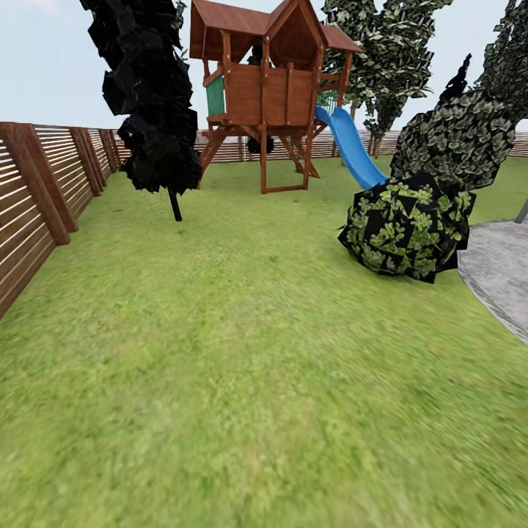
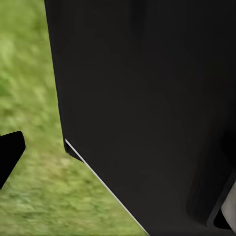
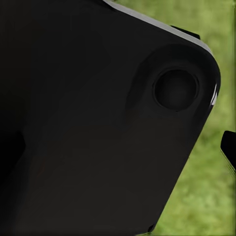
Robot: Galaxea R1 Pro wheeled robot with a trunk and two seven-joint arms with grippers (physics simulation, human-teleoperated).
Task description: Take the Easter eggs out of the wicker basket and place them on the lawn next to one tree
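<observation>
— Nearest?
— Bare lawn, running to the fence, a dark bush, the black tree, then the playhouse and slide.
— Eggs, basket?
— Not in sight. The eggs should be light, smooth, rigid; grip round the middle.
— Pincers?
— Dark robot bodywork blocks the wrist views; can't tell.

Mottled green is seen on the lawn, brown slats on the fence, reddish-brown wood on the playhouse, blue on its slide, and black on the cypress-like tree.
</observation>
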